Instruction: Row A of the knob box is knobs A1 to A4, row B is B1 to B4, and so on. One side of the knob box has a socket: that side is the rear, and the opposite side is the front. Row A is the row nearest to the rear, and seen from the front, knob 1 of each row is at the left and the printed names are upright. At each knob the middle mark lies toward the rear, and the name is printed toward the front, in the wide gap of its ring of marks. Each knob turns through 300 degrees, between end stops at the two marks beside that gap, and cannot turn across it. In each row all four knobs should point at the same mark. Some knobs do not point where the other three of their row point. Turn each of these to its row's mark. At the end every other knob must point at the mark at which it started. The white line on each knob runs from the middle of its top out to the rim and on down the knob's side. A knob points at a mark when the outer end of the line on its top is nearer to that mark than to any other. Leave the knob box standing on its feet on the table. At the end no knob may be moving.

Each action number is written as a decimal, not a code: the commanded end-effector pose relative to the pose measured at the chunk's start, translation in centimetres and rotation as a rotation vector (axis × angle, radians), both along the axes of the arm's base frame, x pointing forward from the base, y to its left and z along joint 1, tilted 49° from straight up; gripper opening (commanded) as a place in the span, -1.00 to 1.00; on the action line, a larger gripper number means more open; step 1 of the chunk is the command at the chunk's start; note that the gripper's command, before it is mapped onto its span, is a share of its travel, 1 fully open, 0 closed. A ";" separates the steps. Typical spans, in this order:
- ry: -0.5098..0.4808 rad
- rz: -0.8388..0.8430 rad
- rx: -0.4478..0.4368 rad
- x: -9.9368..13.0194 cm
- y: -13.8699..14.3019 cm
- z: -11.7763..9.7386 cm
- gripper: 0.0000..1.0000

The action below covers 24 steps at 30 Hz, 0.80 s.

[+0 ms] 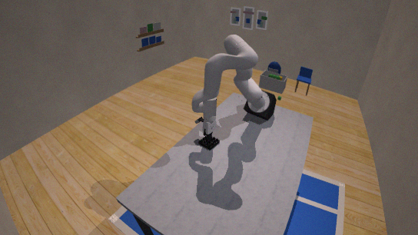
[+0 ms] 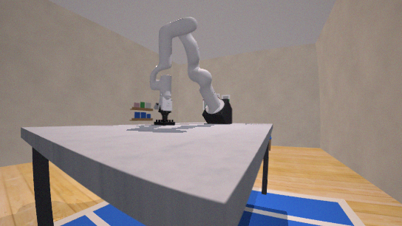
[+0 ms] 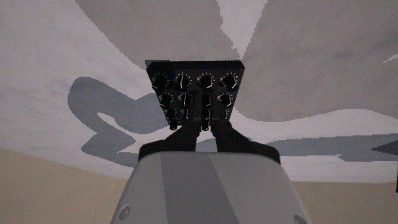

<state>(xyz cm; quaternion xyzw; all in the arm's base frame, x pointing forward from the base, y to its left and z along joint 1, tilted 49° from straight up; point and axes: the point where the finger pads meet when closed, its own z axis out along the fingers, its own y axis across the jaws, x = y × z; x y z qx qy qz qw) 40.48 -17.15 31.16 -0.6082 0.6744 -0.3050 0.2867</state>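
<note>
The black knob box (image 3: pixel 196 92) stands on the grey table, and in the wrist view it lies just ahead of my fingers. It also shows small in the top view (image 1: pixel 209 142) and in the exterior view (image 2: pixel 164 122). Its knobs have white lines and rings of marks; the printed names are too small to read. My gripper (image 3: pixel 206 101) points straight down onto the box and is shut on a knob in the near rows, around the middle columns. The fingers hide that knob, so I cannot tell which one it is or where it points.
The arm's black base (image 1: pixel 261 105) stands at the far end of the table. The box sits near the table's left edge (image 1: pixel 173 147). A grey bin (image 1: pixel 273 81) and a blue chair (image 1: pixel 304 78) stand on the floor beyond.
</note>
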 end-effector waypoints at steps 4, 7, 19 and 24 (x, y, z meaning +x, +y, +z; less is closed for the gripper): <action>-0.001 -0.002 0.003 0.0 0.0 0.0 -0.84; -0.001 -0.002 0.003 0.0 0.0 0.0 -0.84; -0.001 -0.002 0.003 0.0 0.0 0.0 -0.61; -0.001 -0.002 0.003 0.0 0.0 0.0 -0.61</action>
